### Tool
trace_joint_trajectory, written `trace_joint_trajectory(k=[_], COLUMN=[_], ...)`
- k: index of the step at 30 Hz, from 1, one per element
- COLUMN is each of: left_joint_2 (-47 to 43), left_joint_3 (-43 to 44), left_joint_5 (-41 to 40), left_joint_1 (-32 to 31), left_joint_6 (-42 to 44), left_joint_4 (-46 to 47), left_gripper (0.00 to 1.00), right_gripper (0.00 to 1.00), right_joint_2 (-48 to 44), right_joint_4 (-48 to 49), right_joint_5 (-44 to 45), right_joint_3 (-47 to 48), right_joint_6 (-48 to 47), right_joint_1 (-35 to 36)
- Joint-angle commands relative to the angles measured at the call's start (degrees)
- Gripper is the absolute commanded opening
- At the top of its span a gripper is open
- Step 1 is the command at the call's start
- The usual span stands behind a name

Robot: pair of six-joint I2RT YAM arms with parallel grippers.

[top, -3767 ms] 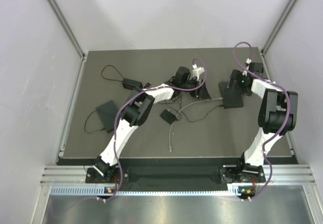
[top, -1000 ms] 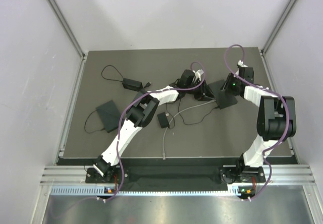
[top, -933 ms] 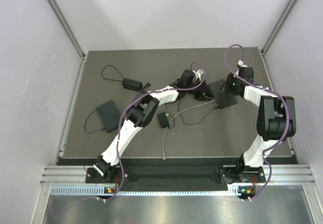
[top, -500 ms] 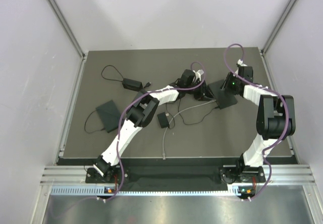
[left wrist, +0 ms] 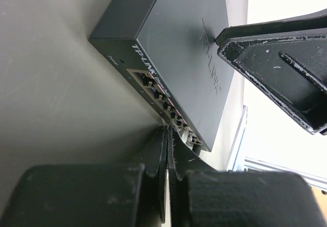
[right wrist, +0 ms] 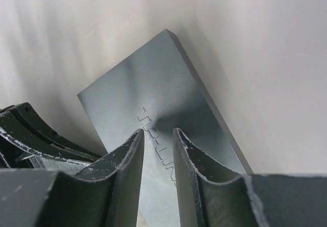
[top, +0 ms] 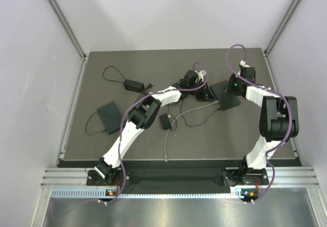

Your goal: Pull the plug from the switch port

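**Left claw closed at the end port, right claw pressed on the switch**

The switch (left wrist: 179,43) lies flat on the dark table (top: 245,135), toward its far right, between the two arms. Its row of ports faces the left arm. At the far end of that row a pale plug (left wrist: 190,138) sits in the last port. A grey cable (top: 166,144) trails from that side of the switch across the table toward the near edge.

The left gripper (left wrist: 167,135) reaches in low along the table, and its tips end just beside that end port. Its fingers are pressed together with only a hairline between them. Whether they pinch the plug or its cable cannot be told from the wrist view.

The right gripper (right wrist: 158,132) comes down onto the top of the switch, its tips on the embossed logo. Its fingers stand slightly apart with a narrow gap, and nothing is between them.

Left of the arms, a black adapter (top: 134,85) and a flat black box (top: 109,116) lie well apart from the switch.
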Motion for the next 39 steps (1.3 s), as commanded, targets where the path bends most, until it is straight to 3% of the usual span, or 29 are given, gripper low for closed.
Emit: trace_joint_trajectory(k=[1,3,7,13,16,26,39], left_joint_2=[0.58,0.23,-1.26,-1.79,1.09,3.48,4.88], left_joint_3=[-0.50,-0.94,-5.06,-7.09,-2.80,1.34,0.91], left_joint_5=[0.71,1.59,3.61,7.38,9.93,11.61,11.87], left_joint_1=[-0.51,-0.25,0.97,2.56,2.04,1.86,0.10], left_joint_6=[1.76,1.33,-0.52,-3.24,-3.07,-0.53,-3.59], left_joint_4=[-0.74,-0.03,6.03,11.38,9.65,3.93,8.14], left_gripper=[0.00,0.02,0.29,0.40,0.46,0.48,0.43], right_gripper=[0.31,0.31,0.31,0.31,0.31,0.31,0.31], right_joint_2=[2.26,2.09,2.26,2.88,3.05,2.88,2.88], right_joint_4=[-6.22,-6.22,-6.40,-6.66,-6.66,-6.31,-6.22], right_joint_5=[2.56,2.73,2.56,2.29,2.21,1.68,1.33], right_joint_3=[-0.48,-0.57,-0.31,0.22,0.39,0.48,0.39], right_joint_6=[-0.87,-1.05,-1.31,-1.66,-1.58,-1.84,-1.93], right_joint_1=[0.77,0.69,0.69,0.69,0.69,0.69,0.69])
